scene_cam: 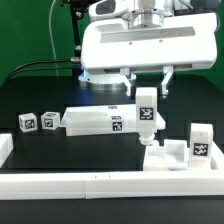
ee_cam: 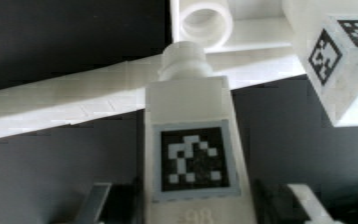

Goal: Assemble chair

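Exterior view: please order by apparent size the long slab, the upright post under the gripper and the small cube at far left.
1. long slab
2. upright post
3. small cube
The differences look clear, so nearness to the camera hardly matters here.

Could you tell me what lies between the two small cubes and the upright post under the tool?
A long tagged slab lies flat there, filling most of that stretch; the exterior view shows it.
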Robot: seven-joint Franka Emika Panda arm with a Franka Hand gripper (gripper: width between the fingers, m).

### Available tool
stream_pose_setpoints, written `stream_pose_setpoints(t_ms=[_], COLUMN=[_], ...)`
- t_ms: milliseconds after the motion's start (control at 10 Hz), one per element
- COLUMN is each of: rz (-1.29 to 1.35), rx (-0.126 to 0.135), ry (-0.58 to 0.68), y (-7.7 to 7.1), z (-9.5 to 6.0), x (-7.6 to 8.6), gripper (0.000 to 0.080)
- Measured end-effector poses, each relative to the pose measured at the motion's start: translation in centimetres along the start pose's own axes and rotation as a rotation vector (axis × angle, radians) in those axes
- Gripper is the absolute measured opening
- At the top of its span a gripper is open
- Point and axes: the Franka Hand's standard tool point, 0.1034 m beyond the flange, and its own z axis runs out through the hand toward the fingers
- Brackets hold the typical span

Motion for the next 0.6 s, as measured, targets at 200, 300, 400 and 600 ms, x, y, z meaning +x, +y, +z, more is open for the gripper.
stream_pose_setpoints(t_ms=[200, 300, 400, 600], rz=[-0.003, -0.007, -0.013, -0.027], rx=[-0.001, -0.003, -0.004, -0.007], ry=[0.005, 0.005, 0.004, -0.007], y=[-0.3, -0.5, -0.8, -1.1], z=[0.8, 1.5, 2.2, 3.0], x=[0.3, 0.3, 0.3, -0.6], gripper=[0.0287, 0.0287, 0.0287, 0.0287])
